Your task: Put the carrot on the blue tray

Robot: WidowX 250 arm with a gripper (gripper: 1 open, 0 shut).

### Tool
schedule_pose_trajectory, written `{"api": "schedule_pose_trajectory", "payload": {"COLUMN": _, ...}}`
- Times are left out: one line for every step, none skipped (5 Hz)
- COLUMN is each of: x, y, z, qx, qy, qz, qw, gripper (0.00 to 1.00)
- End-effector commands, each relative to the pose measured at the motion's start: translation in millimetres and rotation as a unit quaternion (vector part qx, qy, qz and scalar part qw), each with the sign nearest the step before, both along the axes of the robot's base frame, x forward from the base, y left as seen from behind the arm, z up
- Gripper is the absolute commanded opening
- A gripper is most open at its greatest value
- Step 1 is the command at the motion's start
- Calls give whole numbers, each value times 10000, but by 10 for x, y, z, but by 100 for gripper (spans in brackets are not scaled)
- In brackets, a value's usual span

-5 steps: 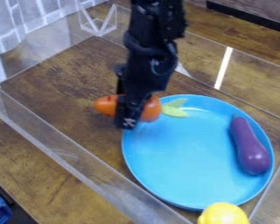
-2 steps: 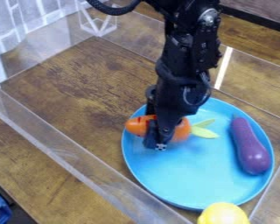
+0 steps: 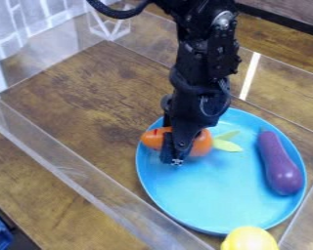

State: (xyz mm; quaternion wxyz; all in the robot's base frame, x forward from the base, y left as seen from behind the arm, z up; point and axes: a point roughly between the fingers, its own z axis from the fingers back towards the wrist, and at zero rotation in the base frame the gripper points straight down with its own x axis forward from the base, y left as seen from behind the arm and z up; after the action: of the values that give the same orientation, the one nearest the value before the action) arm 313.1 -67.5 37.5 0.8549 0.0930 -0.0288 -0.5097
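The carrot [image 3: 156, 138] is a small orange toy with a green leafy top [image 3: 229, 142]. It lies over the left part of the blue tray [image 3: 211, 190], a wide round light-blue plate. My black gripper [image 3: 180, 148] points almost straight down and is shut on the carrot, hiding its middle. Whether the carrot touches the tray surface I cannot tell.
A purple eggplant [image 3: 278, 162] lies on the right side of the tray. A yellow lemon [image 3: 248, 238] sits at the tray's lower right rim. Clear plastic walls [image 3: 55, 137] border the wooden table on the left and front.
The gripper has carried the carrot rightward from the bare wood at the tray's left rim to over the tray. Between the last two frames it barely moved.
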Motion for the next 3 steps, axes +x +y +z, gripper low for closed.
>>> {"api": "schedule_pose_trajectory", "payload": {"x": 119, "y": 84, "z": 96, "qx": -128, "qy": -293, "qz": 1, "qw": 9995, "gripper": 0}}
{"api": "schedule_pose_trajectory", "payload": {"x": 151, "y": 118, "z": 83, "qx": -206, "qy": -369, "qz": -35, "qw": 9991, "gripper": 0}}
{"api": "schedule_pose_trajectory", "payload": {"x": 124, "y": 92, "z": 153, "qx": -116, "qy": -315, "qz": -137, "qw": 9993, "gripper": 0}}
